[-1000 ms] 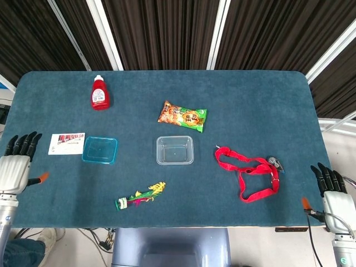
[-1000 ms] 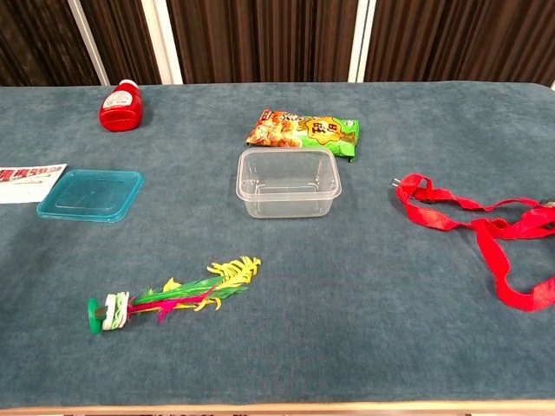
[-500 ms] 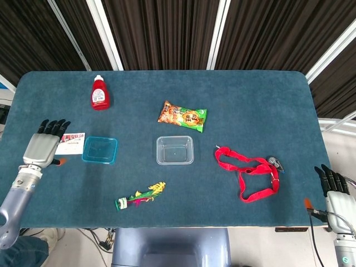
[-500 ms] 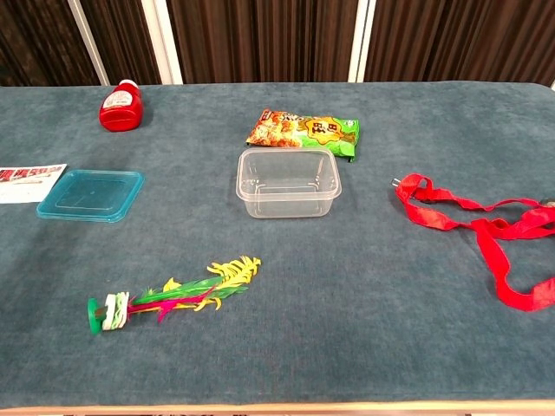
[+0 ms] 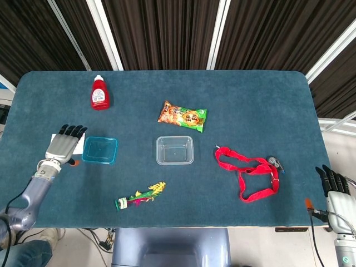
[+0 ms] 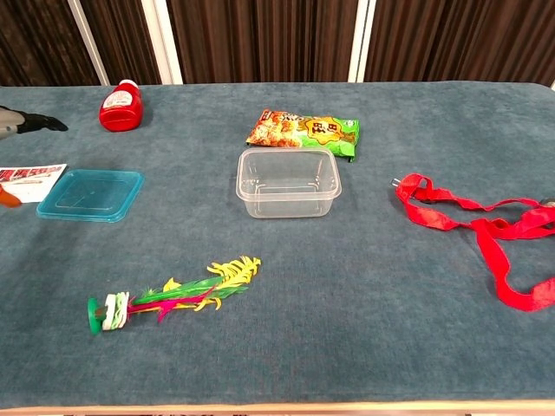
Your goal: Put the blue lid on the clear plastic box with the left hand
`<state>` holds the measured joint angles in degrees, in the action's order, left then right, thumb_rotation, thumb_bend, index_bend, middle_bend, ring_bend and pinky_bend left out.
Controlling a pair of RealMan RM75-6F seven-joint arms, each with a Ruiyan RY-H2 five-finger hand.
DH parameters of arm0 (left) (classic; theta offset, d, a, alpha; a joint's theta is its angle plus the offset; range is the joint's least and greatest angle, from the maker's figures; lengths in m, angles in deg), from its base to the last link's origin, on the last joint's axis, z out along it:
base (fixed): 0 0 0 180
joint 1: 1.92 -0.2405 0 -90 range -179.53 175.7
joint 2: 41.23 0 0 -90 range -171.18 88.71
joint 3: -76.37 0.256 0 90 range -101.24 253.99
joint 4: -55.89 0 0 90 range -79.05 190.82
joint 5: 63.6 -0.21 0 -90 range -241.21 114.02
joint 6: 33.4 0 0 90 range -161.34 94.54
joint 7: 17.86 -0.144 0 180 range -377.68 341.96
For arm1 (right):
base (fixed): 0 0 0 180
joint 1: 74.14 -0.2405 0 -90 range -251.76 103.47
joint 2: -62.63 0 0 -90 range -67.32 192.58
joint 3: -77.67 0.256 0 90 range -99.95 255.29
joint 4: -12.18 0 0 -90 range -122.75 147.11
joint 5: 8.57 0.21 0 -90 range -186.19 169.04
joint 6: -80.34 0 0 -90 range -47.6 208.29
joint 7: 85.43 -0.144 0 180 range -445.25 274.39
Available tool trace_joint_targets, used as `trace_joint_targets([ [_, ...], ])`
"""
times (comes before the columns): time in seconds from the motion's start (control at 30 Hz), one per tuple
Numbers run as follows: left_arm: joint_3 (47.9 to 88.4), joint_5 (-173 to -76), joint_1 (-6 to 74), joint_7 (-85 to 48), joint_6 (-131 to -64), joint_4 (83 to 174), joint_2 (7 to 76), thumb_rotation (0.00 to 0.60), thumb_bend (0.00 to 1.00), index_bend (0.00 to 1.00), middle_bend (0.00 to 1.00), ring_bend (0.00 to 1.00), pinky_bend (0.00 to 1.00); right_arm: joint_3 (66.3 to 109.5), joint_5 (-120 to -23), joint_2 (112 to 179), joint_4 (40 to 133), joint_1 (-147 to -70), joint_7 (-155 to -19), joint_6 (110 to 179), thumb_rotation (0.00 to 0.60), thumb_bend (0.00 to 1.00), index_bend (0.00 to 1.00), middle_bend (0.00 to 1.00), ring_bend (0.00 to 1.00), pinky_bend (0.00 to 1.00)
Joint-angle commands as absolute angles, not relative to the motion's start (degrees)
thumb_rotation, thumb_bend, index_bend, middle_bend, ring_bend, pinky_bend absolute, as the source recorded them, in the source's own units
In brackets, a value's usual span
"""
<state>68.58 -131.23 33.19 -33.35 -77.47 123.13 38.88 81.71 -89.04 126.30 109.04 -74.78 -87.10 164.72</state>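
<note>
The blue lid (image 5: pixel 100 149) lies flat on the dark blue worktop (image 5: pixel 250 100), well apart from the clear plastic box (image 5: pixel 174 150), which sits at its 3 o'clock, empty and mouth up. The left hand (image 5: pixel 64 144) hovers just beside the lid at its 9 o'clock, fingers stretched out and apart, holding nothing; it covers most of a white printed card (image 6: pixel 30 180) that lies there. In the chest view its dark fingers and orange thumb tip reach in from the left edge.

From the box, an orange and green snack packet (image 5: pixel 182 115) lies near at 12 o'clock, a feathered shuttlecock (image 5: pixel 138 196) at 7 o'clock, and a red strap (image 5: pixel 247 172) in loose loops at 3 o'clock. A red sauce bottle (image 5: pixel 99 93) lies at the lid's 12 o'clock, towards the far edge.

The right hand (image 5: pixel 335 192) sits off the worktop's near right corner, fingers straight and side by side, holding nothing.
</note>
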Motion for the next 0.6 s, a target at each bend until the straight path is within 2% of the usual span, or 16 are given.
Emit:
trace_joint_targets([
  [0.03,68.8,-131.6,33.8,-33.6,-77.5,122.8,39.5,0.6,0.06,0.0,0.03,0.04,0.02,81.8,-88.9,126.3,109.1,-74.8,-87.1,164.6,0.6,0.39,0.08,0.04,0.02,0.0],
  [0.6,70.5,-127.9,36.5,-37.7,-74.4,123.1,41.4,0.6,0.06,0.0,0.04,0.04,0.02,81.9,-88.6,126.1,109.1,-74.8,-87.2,164.2,0.6,0.39,0.08,0.04,0.02,0.0],
])
